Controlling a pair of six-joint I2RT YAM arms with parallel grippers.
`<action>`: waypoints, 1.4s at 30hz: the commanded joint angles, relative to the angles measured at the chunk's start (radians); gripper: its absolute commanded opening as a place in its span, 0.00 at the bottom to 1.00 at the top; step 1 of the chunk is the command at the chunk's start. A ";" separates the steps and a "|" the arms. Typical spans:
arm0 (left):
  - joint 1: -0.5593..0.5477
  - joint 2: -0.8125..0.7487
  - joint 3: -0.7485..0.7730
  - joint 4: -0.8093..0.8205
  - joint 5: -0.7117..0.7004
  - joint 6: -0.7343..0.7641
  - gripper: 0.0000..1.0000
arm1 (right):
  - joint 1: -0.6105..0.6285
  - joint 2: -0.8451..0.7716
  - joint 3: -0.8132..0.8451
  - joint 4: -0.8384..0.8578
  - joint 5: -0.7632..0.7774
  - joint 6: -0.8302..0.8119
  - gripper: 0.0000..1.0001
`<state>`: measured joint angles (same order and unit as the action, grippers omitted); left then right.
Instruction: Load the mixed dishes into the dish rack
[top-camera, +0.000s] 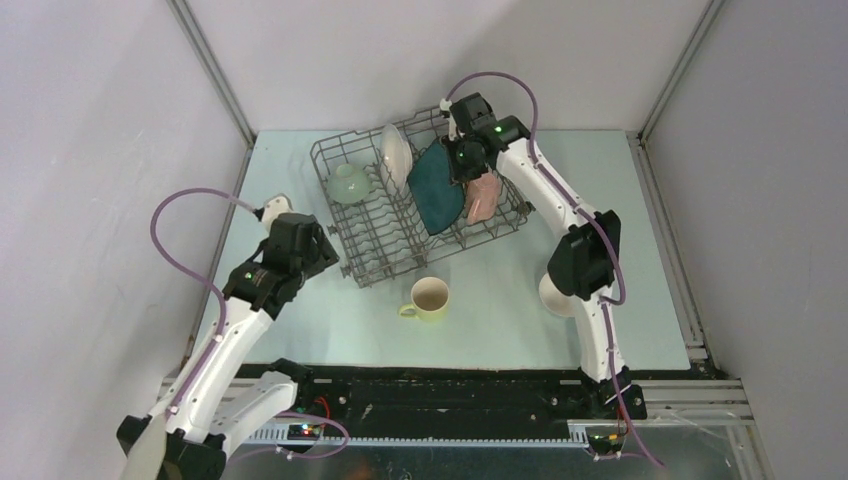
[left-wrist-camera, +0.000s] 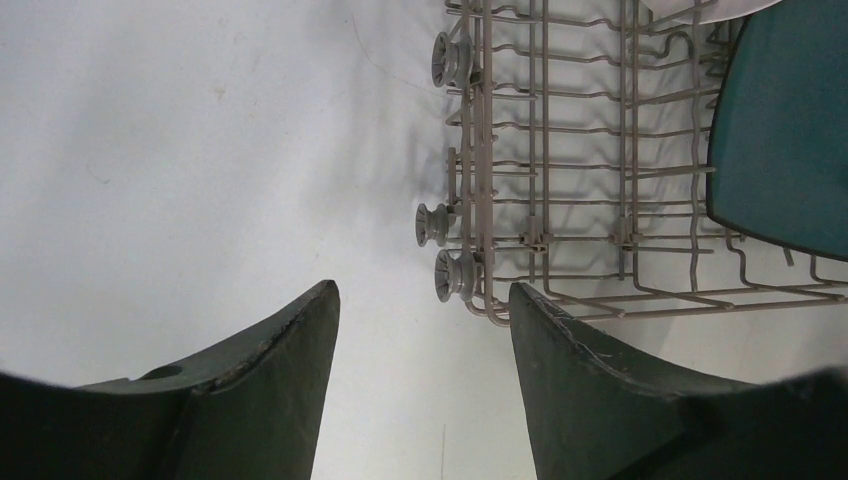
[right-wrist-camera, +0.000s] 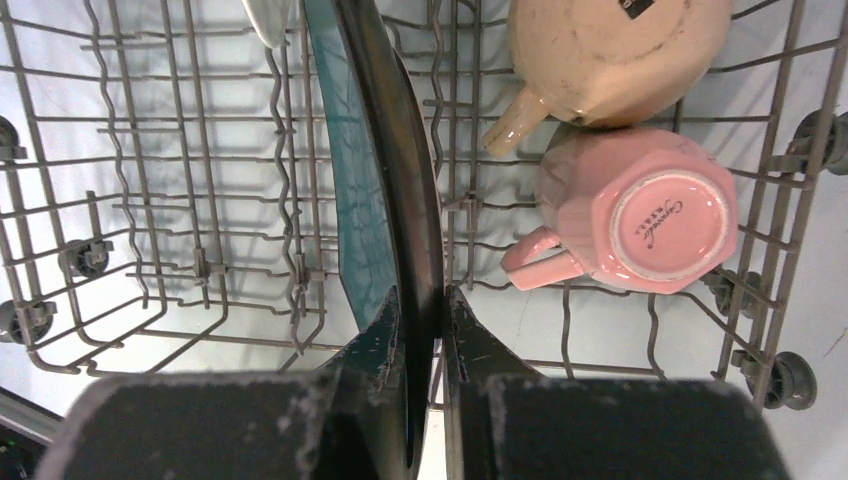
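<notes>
My right gripper (right-wrist-camera: 421, 300) is pinching the edge of the dark teal square plate (right-wrist-camera: 365, 180), which is standing on edge between tines in the dish rack (top-camera: 372, 255), beside the upturned pink mug (right-wrist-camera: 640, 215) and the tan mug (right-wrist-camera: 610, 50). My left gripper (left-wrist-camera: 422, 298) is hanging spread and empty over the table (left-wrist-camera: 200, 150), just outside the rack's corner. The yellow mug (top-camera: 430, 297) is sitting on the table near the rack.

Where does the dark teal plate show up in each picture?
Top view: dark teal square plate stands upright in the dish rack.
Left wrist: the plate fills the right edge.
Right wrist: the plate, edge-on at centre, in the right pincer.
Shared landmark: the grey wire rack.
</notes>
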<state>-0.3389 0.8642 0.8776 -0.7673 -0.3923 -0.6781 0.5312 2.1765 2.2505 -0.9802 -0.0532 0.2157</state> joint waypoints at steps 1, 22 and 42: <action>0.007 0.023 0.007 0.019 -0.029 0.028 0.68 | 0.006 -0.005 0.086 0.042 0.004 0.001 0.00; 0.008 0.047 -0.008 0.034 0.011 0.039 0.67 | 0.016 0.103 0.110 0.019 -0.108 0.014 0.08; 0.008 0.080 -0.006 0.031 0.022 0.037 0.68 | -0.009 0.060 0.012 0.049 -0.156 0.027 0.68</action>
<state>-0.3378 0.9436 0.8772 -0.7647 -0.3782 -0.6537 0.5232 2.2936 2.2868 -0.9710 -0.1917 0.2371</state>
